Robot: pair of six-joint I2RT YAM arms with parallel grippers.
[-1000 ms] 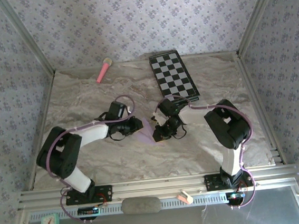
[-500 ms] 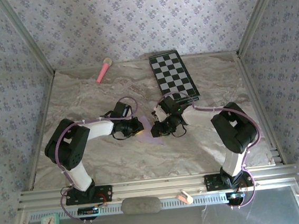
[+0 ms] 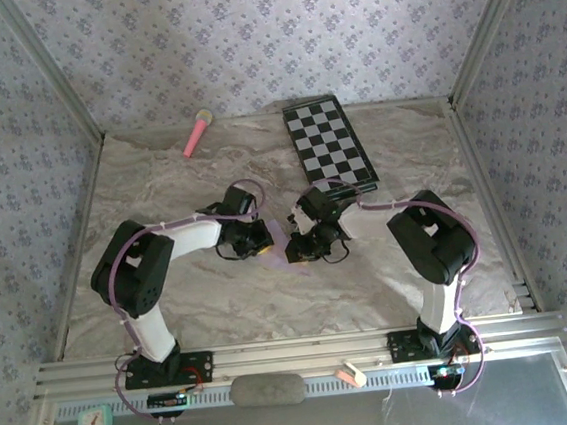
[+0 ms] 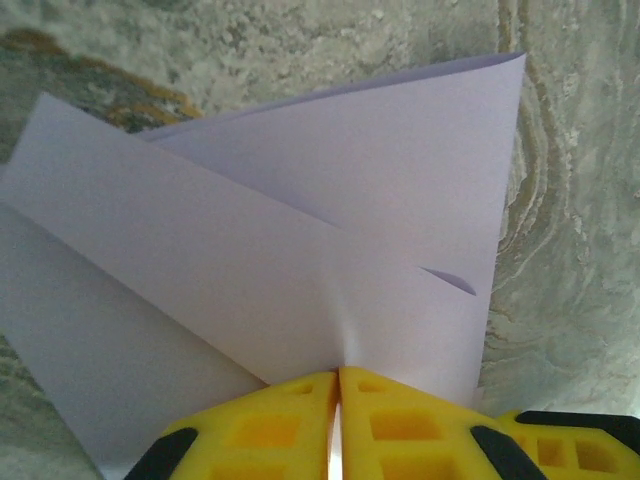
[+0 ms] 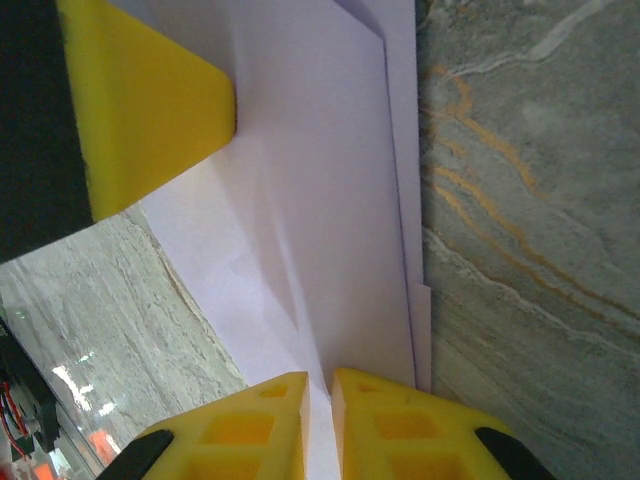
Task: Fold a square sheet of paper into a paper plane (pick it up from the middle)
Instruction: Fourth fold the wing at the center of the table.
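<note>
My left fingers [image 4: 280,415] and right fingers [image 5: 375,415] both pinch the folded lilac paper [image 4: 300,230], which spans between them.

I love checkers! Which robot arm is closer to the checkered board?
The right arm: it bends right beside the checkered board, while the left arm lies farther off.

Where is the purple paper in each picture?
Top view: the paper sits mid-table between the left hand and the right hand.
Left wrist: paper across the middle, left hand pinching its bottom edge.
Right wrist: paper down the centre, right hand pinching its bottom.
Shared landmark: the marbled table underneath.
</note>
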